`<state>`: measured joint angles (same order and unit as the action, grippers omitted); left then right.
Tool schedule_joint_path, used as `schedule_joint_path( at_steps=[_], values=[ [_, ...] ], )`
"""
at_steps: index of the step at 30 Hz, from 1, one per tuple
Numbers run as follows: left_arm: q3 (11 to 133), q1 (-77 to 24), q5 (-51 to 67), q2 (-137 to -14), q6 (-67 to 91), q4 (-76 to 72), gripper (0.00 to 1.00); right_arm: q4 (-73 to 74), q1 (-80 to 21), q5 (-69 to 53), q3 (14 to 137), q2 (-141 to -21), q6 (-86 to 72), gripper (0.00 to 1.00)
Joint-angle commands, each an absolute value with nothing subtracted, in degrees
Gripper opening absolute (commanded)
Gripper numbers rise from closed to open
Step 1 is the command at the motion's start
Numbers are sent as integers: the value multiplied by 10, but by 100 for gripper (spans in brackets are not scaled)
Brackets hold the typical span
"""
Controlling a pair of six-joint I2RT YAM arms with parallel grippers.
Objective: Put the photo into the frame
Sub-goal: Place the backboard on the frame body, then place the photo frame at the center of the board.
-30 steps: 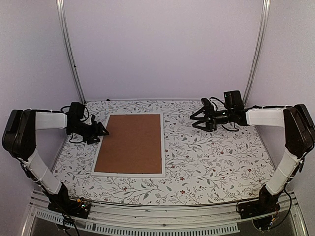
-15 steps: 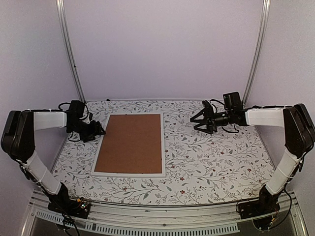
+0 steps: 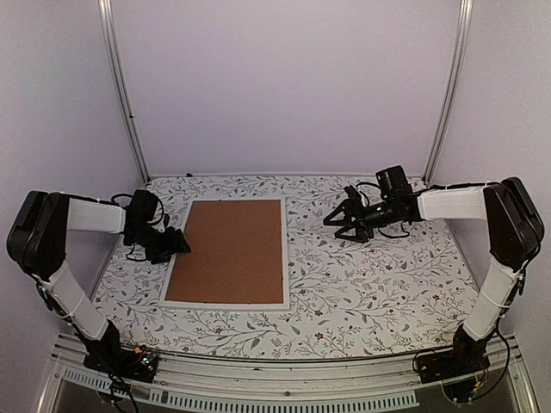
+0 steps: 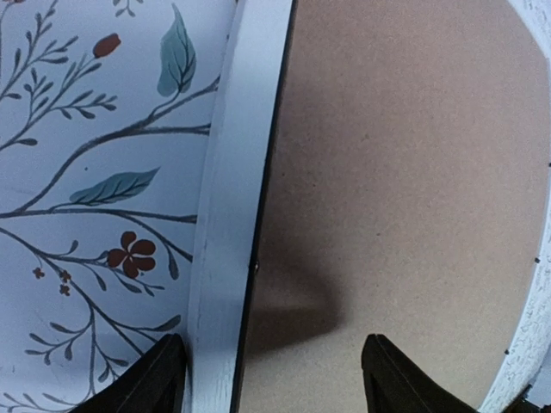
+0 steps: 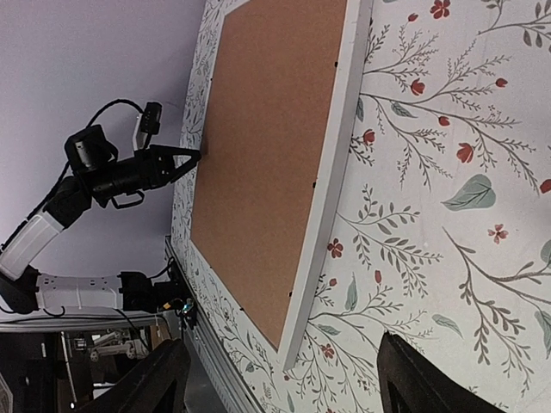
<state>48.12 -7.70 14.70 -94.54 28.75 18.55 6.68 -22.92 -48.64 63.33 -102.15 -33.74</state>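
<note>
The frame (image 3: 285, 258) lies flat on the flowered tablecloth with its narrow white border up and the brown backing board (image 3: 231, 251) filling it. The photo is hidden or out of view. My left gripper (image 3: 178, 248) is open and empty at the frame's left edge. In the left wrist view its fingers (image 4: 271, 361) straddle the white border (image 4: 232, 215), one over the cloth, one over the board (image 4: 405, 172). My right gripper (image 3: 336, 222) is open and empty above the cloth, right of the frame's far right corner. The right wrist view (image 5: 280, 370) shows the frame's right border (image 5: 331, 189).
The flowered tablecloth (image 3: 370, 275) covers the table. Pale walls and two metal posts (image 3: 123, 95) close in the back and sides. The left arm (image 5: 129, 172) shows in the right wrist view beyond the frame.
My left gripper has moved nearer along the frame's left edge, over the border. My right gripper has moved left and lower, towards the frame's right side.
</note>
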Motion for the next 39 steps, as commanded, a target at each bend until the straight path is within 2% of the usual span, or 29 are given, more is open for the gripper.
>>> schedule_joint_path(
  at_steps=[1, 11, 18, 23, 32, 39],
  values=[
    [468, -99, 151, -953, 291, 157, 72, 85, -242, -449, 648, -1037, -318, 79],
    [464, -181, 161, -974, 311, 128, 71, 81, -325, -323, 695, -1130, -322, 82],
    [505, -257, 161, -1021, 336, 116, 71, 113, -363, -228, 698, -1163, -310, 81],
    [544, -316, 159, -1048, 359, 116, 70, 113, -369, -192, 636, -1118, -316, 80],
    [564, -414, 139, -1043, 408, 123, 71, 141, -372, -155, 490, -938, -352, 78],
    [543, -433, 52, -976, 426, 171, 74, 221, -364, -67, 490, -874, -326, 86]
  ],
)
